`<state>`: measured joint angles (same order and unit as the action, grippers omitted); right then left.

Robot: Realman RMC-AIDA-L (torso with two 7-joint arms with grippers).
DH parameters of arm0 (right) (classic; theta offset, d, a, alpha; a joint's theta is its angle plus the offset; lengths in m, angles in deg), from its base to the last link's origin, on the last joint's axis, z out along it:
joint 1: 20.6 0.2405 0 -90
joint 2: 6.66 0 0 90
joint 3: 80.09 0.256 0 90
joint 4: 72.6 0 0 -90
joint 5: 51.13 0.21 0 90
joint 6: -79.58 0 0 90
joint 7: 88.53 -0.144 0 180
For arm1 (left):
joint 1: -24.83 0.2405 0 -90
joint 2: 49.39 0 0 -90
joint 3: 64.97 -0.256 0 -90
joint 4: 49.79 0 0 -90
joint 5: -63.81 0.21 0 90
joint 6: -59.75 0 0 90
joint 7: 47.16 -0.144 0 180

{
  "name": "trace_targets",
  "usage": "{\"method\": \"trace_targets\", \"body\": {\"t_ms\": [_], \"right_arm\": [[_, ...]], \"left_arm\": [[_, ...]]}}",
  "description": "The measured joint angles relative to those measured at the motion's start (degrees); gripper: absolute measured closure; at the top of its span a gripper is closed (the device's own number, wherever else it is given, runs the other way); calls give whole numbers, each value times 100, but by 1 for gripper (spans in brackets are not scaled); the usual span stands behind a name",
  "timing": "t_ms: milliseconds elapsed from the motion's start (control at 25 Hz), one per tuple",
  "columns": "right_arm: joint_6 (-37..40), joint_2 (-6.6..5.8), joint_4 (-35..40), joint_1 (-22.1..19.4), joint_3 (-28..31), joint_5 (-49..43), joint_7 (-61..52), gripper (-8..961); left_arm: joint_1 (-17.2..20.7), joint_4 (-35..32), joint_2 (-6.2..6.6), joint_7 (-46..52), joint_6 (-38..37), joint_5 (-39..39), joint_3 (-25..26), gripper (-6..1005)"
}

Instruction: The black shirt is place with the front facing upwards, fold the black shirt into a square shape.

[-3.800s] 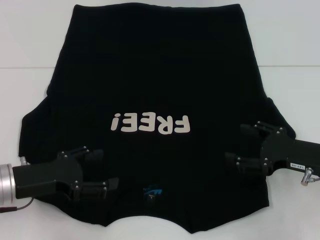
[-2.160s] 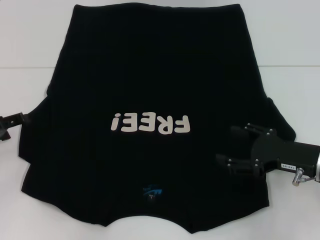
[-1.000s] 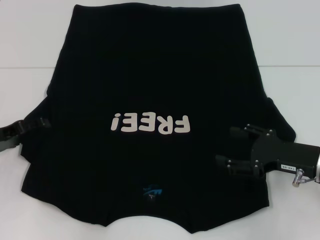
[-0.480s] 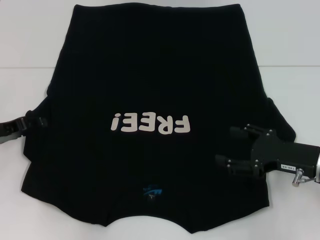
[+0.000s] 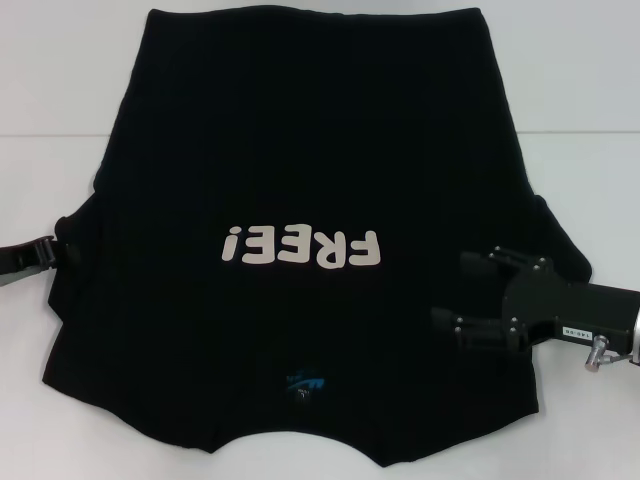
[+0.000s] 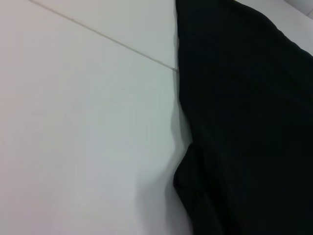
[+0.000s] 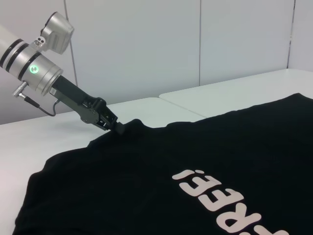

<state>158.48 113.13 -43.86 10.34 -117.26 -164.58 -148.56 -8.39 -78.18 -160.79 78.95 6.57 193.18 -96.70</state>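
1. Compared with half a second back, I'm seeing the left gripper [image 5: 62,250] sitting a touch further out at the left sleeve edge of the black shirt [image 5: 310,150]. In the right wrist view its tips [image 7: 117,128] are closing on a small raised bump of sleeve fabric, still about half open. The right gripper [image 5: 472,295] isn't budging: fingers apart, hovering over the right shoulder area.
2. The shirt is lying flat on the white table [image 5: 580,100], front up. Its long axis is running away from me, collar and blue neck label [image 5: 304,383] nearest the robot, hem at the far end. The "FREE!" lettering [image 5: 302,247] is reading upside down from the head camera.
3. The near collar edge is showing in full just above the frame bottom. The left wrist view is only giving me bare table and a dark sleeve edge [image 6: 244,122], none of its own fingers.
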Motion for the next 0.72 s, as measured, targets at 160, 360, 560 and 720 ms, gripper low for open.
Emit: {"method": "trace_targets", "body": {"t_ms": [160, 360, 560, 720], "right_arm": [[2, 0, 0, 0, 0, 14, 0, 26], [3, 0, 0, 0, 0, 16, 0, 26], [3, 0, 0, 0, 0, 17, 0, 27], [19, 0, 0, -1, 27, 17, -1, 27]], "left_arm": [[0, 0, 2, -3, 4, 0, -1, 716], [0, -11, 21, -3, 59, 0, 30, 895], [9, -257, 58, -23, 99, 123, -3, 997], [-47, -493, 131, 72, 104, 343, 2, 996]]}}
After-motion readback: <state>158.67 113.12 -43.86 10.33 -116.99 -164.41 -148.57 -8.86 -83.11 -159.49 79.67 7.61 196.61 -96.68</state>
